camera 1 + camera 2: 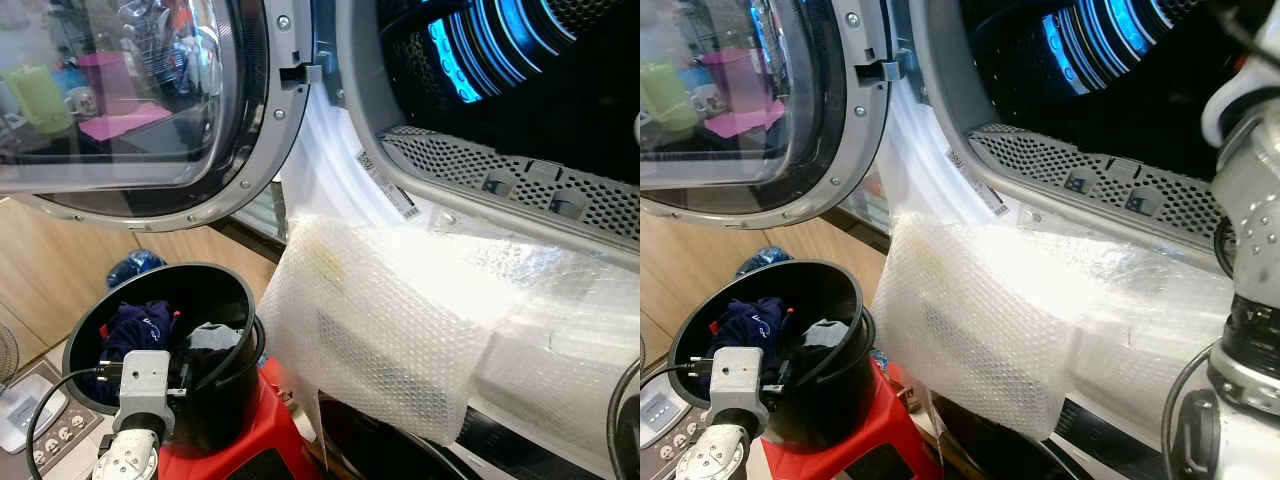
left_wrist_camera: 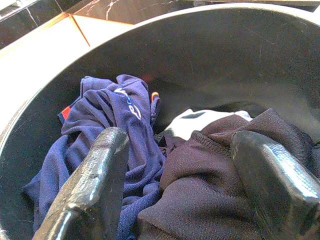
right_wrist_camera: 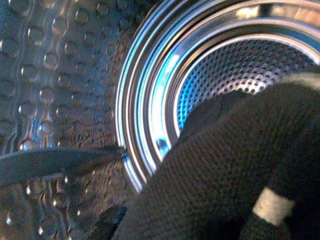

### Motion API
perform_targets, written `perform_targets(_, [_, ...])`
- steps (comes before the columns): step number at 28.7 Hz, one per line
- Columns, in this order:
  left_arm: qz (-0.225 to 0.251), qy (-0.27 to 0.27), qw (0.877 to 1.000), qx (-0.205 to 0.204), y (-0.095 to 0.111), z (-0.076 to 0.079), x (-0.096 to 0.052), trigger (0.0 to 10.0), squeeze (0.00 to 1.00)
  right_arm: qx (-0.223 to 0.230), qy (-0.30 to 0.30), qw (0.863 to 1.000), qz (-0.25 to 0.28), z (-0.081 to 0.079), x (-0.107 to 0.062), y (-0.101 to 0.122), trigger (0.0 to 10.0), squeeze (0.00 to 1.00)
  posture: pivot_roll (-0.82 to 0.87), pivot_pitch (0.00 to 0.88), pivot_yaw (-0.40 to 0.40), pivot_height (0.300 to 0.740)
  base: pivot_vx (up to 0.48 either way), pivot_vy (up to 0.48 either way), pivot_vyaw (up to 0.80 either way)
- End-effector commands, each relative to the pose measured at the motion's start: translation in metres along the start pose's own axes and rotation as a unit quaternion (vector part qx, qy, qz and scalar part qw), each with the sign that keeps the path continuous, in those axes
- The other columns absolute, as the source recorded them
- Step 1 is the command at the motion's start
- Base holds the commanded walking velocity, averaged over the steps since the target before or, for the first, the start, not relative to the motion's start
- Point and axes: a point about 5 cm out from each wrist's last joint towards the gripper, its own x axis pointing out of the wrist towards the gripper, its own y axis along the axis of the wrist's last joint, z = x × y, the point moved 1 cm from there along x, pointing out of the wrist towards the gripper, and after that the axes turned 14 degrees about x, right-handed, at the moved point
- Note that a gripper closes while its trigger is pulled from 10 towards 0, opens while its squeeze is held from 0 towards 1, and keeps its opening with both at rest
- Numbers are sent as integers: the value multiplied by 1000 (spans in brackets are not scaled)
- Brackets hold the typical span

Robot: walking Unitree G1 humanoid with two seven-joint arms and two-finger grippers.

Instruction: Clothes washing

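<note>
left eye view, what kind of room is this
Probably a home laundry corner: a front-loading machine with its round door swung open and perforated drum lit blue, beside a black bucket of clothes on a red stool.

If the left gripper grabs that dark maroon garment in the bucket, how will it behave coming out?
The maroon garment lies crumpled in soft folds, so it will probably hang limp and stretch out. It overlaps the blue shirt, which may drag along. The left gripper is open with its fingers either side of it; the black bucket on the red stool could shift.
</note>
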Motion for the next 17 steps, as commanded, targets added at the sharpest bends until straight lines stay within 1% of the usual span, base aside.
perform_targets(1, [-18,-14,1000,3,-8,6,-2,10000,0,17,-5,1000,-4,2,-4,0,10000,0,-74,93,23,740,0,0,0])
perform_targets(2, [-18,-15,1000,3,-8,7,-2,10000,0,66,20,998,-12,1,-10,2,10000,0,-73,92,22,740,0,0,0])
perform_targets(4, [-19,-15,1000,3,-8,7,-2,10000,0,82,29,996,-9,2,-16,5,10000,0,-73,90,23,740,0,0,0])
perform_targets(5, [-19,-15,1000,3,-8,7,-2,10000,0,46,36,998,-31,9,-21,4,10000,0,-73,89,22,740,0,0,0])
perform_targets(6, [-19,-15,1000,3,-8,6,-2,10000,0,11,40,998,-37,12,-24,4,10000,0,-73,87,22,740,0,0,0])
perform_targets(7, [-19,-16,1000,4,-9,6,-3,10000,0,-27,30,999,-35,19,-27,6,10000,0,-72,86,23,740,0,0,0])
perform_targets(8, [-19,-16,1000,5,-9,6,-3,10000,0,-26,18,999,-25,24,-28,10,10000,0,-73,84,23,740,0,0,0])
perform_targets(9, [-19,-16,1000,6,-9,5,-3,10000,0,-18,3,1000,-4,33,-30,19,10000,0,-73,81,23,740,0,0,0])
perform_targets(10, [-19,-16,1000,6,-9,5,-3,10000,0,-16,-1,1000,2,35,-32,23,10000,0,-74,80,24,740,0,0,0])
perform_targets(12, [-20,-17,1000,8,-10,4,-3,10000,0,15,4,1000,14,41,-40,34,10000,0,-82,73,30,740,0,0,0])
perform_targets(14, [-19,-20,1000,10,-10,4,-2,10000,0,8,29,999,14,38,-46,37,10000,0,-86,69,32,740,0,0,0])
perform_targets(16, [-17,-23,1000,10,-9,5,-1,10000,0,11,41,999,15,38,-51,40,10000,0,-89,66,34,740,0,0,0])
perform_targets(17, [-16,-24,1000,10,-9,5,-1,10000,0,16,51,998,25,39,-55,44,10000,0,-94,60,36,740,0,0,0])
